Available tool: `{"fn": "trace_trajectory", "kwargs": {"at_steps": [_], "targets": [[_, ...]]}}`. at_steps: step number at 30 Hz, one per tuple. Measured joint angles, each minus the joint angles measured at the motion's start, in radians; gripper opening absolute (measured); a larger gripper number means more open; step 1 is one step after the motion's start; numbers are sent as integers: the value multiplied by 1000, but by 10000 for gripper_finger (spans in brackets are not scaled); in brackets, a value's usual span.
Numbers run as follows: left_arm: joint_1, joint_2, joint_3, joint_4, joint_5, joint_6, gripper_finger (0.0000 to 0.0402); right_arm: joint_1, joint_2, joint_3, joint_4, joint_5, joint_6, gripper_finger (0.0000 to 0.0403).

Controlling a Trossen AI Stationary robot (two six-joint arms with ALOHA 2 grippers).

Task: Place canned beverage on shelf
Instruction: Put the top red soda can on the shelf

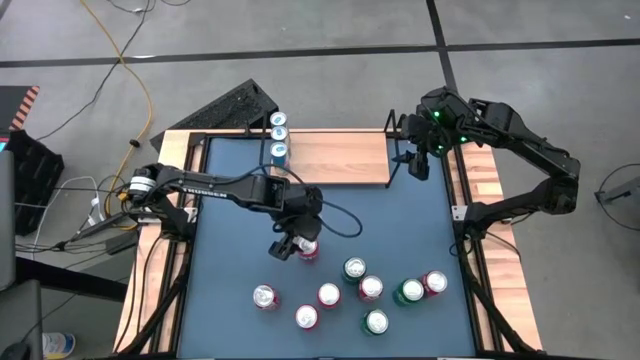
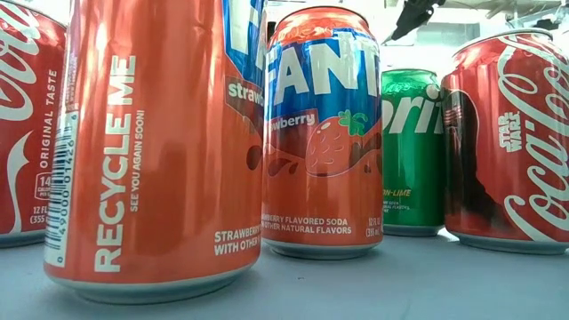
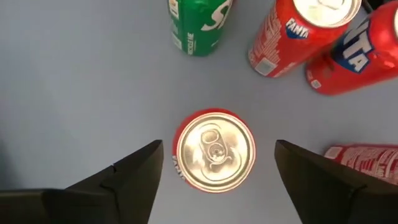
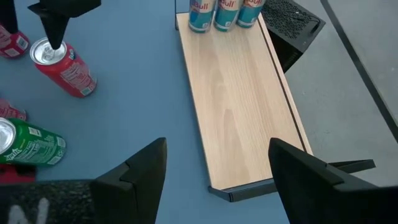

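Observation:
A red soda can [image 3: 216, 150] stands upright on the blue table [image 1: 230, 220], left of its middle. My left gripper [image 3: 219, 146] hangs just over it, open, one finger on each side of the can with a gap on both sides; it also shows in the high view [image 1: 297, 243]. The shelf [image 1: 335, 158], a light-wood board with black wire ends, lies along the table's far edge. Three blue cans [image 1: 279, 135] stand at its left end. My right gripper [image 4: 217, 142] hovers open above the shelf's right end [image 1: 418, 165], with nothing between its fingers.
Several red and green cans [image 1: 370, 288] stand clustered on the table's near half, right of and nearer than the left gripper; they fill the low view [image 2: 324, 142]. A black keyboard-like object [image 1: 235, 105] lies beyond the table's far left corner. The shelf's middle and right [image 4: 242, 93] are bare wood.

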Motion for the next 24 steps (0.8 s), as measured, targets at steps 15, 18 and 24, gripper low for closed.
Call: {"fn": "trace_trajectory", "kwargs": {"at_steps": [15,18,24], "targets": [[-11,73,0,46,46,-121,332,0,0,0,-21,-1,0,266],[-12,97,0,51,67,-119,332,0,0,0,-23,-1,0,266],[-19,99,-12,57,-12,-66,332,0,0,0,-29,-4,0,266]]}}
